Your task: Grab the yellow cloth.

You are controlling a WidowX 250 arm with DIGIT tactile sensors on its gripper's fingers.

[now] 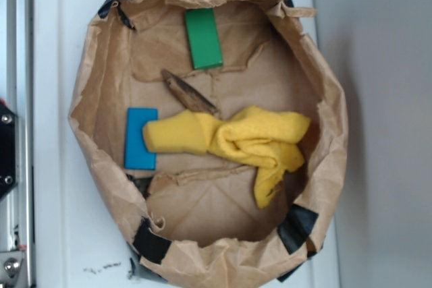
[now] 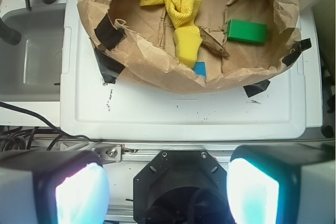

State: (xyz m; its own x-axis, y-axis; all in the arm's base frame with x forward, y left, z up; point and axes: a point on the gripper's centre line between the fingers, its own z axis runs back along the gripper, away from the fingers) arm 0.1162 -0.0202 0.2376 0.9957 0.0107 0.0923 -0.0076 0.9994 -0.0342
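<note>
Yellow cloth (image 1: 233, 141) lies bunched inside a brown paper bag (image 1: 84, 136) w/ rolled-down rim, which sits on a white worktop (image 1: 50, 187). Cloth is roughly mid-bag floor, spread toward the bag's right wall in exterior view; one tail hangs down toward the near-right rim. Folds and wrinkles visible, terry texture clear in wrist view (image 2: 181, 9).

Blue block (image 1: 140, 138) lies flat, touching or just under the cloth's left end; in wrist view only a small corner (image 2: 199, 68) shows past the bag rim. Green block (image 1: 203, 38) lies flat near the bag's far wall, well apart from cloth. Brown wood piece (image 1: 189, 92) lies between green block and cloth, its tip meeting the cloth's upper edge. Black tape patches (image 1: 150, 241) on bag rim at several spots.

Gripper (image 2: 168, 187): jaws released, spread wide, nothing between them. Fingers (image 2: 81, 192) sit at the bottom of the wrist view, over the worktop's near edge, well apart from bag and cloth. Gripper isn't seen in exterior view.
</note>
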